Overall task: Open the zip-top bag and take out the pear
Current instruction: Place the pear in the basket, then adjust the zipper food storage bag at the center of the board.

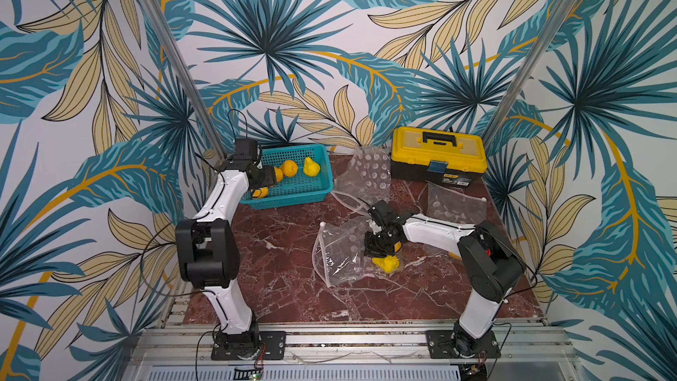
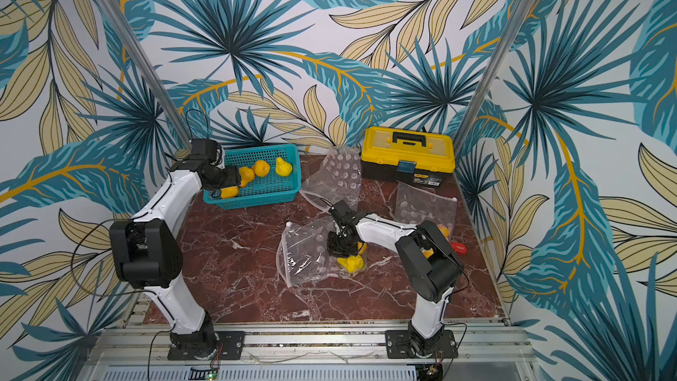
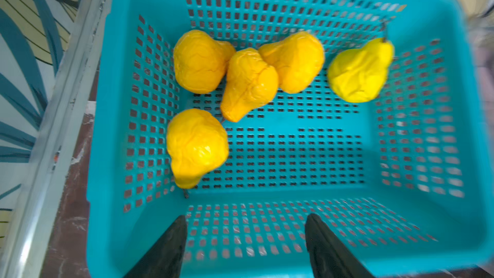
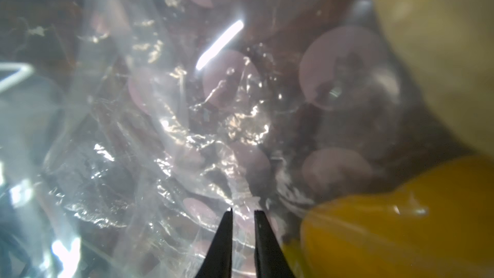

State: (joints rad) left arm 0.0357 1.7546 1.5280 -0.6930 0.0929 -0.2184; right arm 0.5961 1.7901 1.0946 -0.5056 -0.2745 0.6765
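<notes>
In both top views the zip-top bag (image 1: 339, 251) lies crumpled on the marbled table (image 1: 278, 287) near its middle, with a yellow pear (image 1: 386, 263) at the bag's right end, just below the right gripper (image 1: 379, 249), which is pressed down onto the plastic. The left gripper (image 2: 234, 177) reaches over the teal basket (image 2: 285, 192) at the back left, where several pears lie. 2 more clear bags sit near the yellow toolbox (image 1: 437, 155) at the back right.

From the left wrist, the left gripper (image 3: 246, 247) has its jaws wide apart and empty above the basket (image 3: 427, 250), which holds 5 pears (image 3: 248, 84).

From the right wrist, the right gripper (image 4: 242, 225) has its tips nearly together with only a thin gap, apparently pinching a fold of the bag's film (image 4: 187, 129), though the blur makes the contact hard to confirm. A blurred orange-yellow pear (image 4: 401, 231) sits just beside the tips.
</notes>
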